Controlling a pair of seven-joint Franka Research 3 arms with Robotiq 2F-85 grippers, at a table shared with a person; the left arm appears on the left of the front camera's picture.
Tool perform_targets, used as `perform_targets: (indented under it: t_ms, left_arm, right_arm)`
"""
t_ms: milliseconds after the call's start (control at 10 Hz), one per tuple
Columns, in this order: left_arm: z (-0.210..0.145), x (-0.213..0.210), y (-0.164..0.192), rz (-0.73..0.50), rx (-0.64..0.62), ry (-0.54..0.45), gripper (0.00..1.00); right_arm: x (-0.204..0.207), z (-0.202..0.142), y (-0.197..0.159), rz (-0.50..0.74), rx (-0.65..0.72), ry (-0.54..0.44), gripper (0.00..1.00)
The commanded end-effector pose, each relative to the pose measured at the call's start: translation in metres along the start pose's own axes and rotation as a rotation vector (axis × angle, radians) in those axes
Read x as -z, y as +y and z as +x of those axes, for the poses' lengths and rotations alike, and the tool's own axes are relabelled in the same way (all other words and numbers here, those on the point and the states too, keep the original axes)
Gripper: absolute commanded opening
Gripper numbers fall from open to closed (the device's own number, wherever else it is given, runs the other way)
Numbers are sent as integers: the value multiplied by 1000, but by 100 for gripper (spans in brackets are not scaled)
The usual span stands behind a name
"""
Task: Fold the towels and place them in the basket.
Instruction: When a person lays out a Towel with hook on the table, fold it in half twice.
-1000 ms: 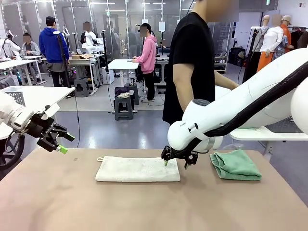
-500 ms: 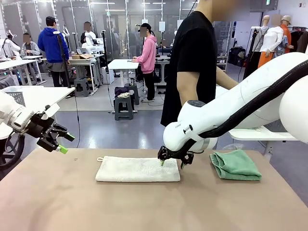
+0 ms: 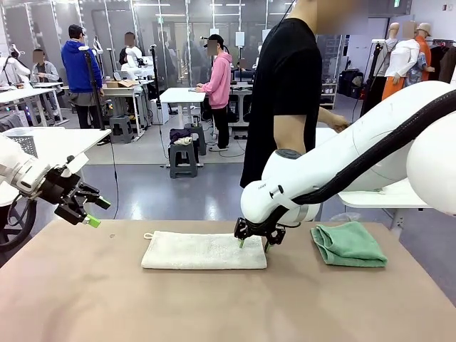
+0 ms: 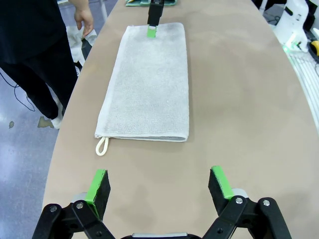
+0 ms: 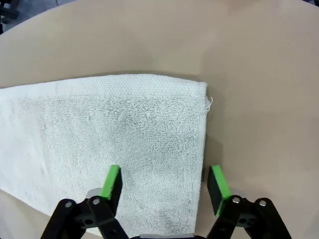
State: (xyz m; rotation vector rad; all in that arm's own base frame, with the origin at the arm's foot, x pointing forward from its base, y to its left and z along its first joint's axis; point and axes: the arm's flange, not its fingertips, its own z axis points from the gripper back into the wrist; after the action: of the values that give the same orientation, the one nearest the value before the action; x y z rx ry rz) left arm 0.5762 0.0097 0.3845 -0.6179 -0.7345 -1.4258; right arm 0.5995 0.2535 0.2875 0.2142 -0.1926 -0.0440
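A cream-white towel [image 3: 203, 251] lies folded into a long strip mid-table, its little loop [image 4: 102, 146] at the left corner. My right gripper [image 3: 253, 244] is down at the strip's right end. Its jaws stand apart astride the corner [image 5: 164, 184], one fingertip [image 5: 112, 181] on the terry and the other just past the edge. A mint green towel [image 3: 349, 244] rests folded at the right. My left gripper [image 3: 98, 212] hovers open over the table's left edge and faces along the cream-white towel [image 4: 149, 84]. A mesh basket is on the white side table at the far left.
A person in a black shirt [image 3: 285, 107] stands at the far side, one hand [image 4: 84, 20] hanging near the table edge. The brown tabletop [image 3: 228, 306] is bare toward me. White side tables stand at the far left and right.
My right gripper has sunk a little and shifted left onto the cream-white towel's right end, its jaws narrowing. The left arm has held still. The person has shifted slightly.
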Motion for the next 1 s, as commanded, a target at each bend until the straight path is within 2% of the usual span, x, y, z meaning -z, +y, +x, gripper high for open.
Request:
perform_targets:
  t_ms: [0, 100, 200, 300, 400, 500, 600, 700, 800, 900]
  left_arm:
    - [1, -1, 0, 2, 1, -1, 87]
    - [1, -1, 0, 2, 1, -1, 87]
    - [1, -1, 0, 2, 1, -1, 87]
    - [1, -1, 0, 2, 1, -1, 87]
    - [1, -1, 0, 2, 1, -1, 87]
    - [1, -1, 0, 2, 1, -1, 87]
    - [1, -1, 0, 2, 1, -1, 87]
    - [1, -1, 0, 2, 1, -1, 87]
    - [1, -1, 0, 2, 1, -1, 87]
    - [1, -1, 0, 2, 1, -1, 87]
  right_arm:
    - [2, 6, 6, -27, 21, 2, 62]
    - [2, 5, 7, -40, 24, 10, 77]
    - [1, 6, 7, -47, 26, 15, 44]
    - [1, 6, 7, -62, 30, 22, 58]
    - [0, 6, 8, -81, 32, 26, 25]
    - [0, 6, 8, -90, 34, 27, 39]
    - [0, 6, 9, -95, 35, 28, 6]
    - [0, 5, 9, -98, 34, 29, 20]
    - [-1, 5, 9, -102, 33, 29, 0]
    - [-1, 5, 8, -105, 35, 29, 1]
